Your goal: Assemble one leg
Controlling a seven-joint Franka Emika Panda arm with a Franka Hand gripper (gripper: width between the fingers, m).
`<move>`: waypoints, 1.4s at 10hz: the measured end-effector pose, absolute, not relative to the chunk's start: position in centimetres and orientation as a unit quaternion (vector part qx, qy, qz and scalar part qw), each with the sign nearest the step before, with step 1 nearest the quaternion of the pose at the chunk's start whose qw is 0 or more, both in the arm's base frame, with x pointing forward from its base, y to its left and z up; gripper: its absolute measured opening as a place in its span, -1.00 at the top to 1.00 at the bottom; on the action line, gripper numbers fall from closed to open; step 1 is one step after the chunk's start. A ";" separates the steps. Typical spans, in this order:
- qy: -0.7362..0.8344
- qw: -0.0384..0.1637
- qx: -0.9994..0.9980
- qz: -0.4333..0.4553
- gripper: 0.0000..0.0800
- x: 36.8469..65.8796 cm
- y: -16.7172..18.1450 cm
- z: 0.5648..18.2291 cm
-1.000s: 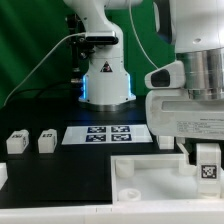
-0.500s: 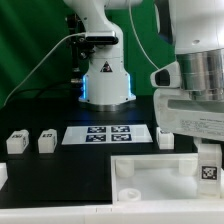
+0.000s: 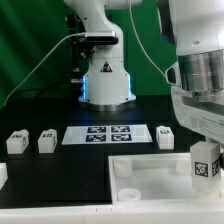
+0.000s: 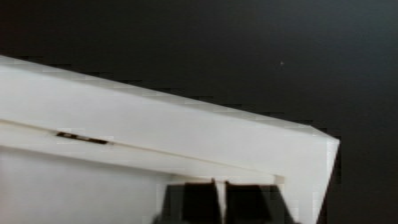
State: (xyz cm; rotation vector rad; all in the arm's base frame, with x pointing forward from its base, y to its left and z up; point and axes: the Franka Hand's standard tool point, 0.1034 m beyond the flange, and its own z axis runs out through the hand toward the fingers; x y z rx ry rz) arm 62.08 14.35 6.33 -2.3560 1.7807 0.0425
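My gripper (image 3: 206, 142) hangs at the exterior view's right, over the right corner of the large white tray (image 3: 150, 178). Just below it a leg (image 3: 205, 163), a short white post with a black-and-white tag, stands upright at that corner. Whether it touches the tray I cannot tell. In the wrist view the two dark fingers (image 4: 192, 201) stand close together with only a thin white strip between them, above the tray's corner (image 4: 267, 135). Three more legs lie on the table: two at the left (image 3: 15, 142) (image 3: 45, 142) and one at the middle right (image 3: 165, 136).
The marker board (image 3: 106, 133) lies flat behind the tray. The robot's base (image 3: 105, 82) stands at the back with cables running off to the left. The table top is black, and a green backdrop hangs behind.
The gripper body has turned and shifted toward the exterior view's right. The leg under it has turned and now shows more fully.
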 end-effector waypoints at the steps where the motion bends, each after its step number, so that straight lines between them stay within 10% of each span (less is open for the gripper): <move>1: 0.591 0.094 -0.801 0.013 0.95 62.1 14.4 6.3; 7: 0.282 0.079 -0.956 -0.011 0.95 61.8 13.3 6.3; 8: 0.267 0.079 -0.960 -0.012 0.41 61.8 13.3 6.3; 9: 0.257 0.078 -0.963 -0.012 0.41 61.8 13.3 6.2; 11: 0.257 0.078 -0.963 -0.012 -0.38 61.7 13.3 6.1; 14: 0.261 0.078 -0.962 -0.013 -0.61 61.9 12.6 6.1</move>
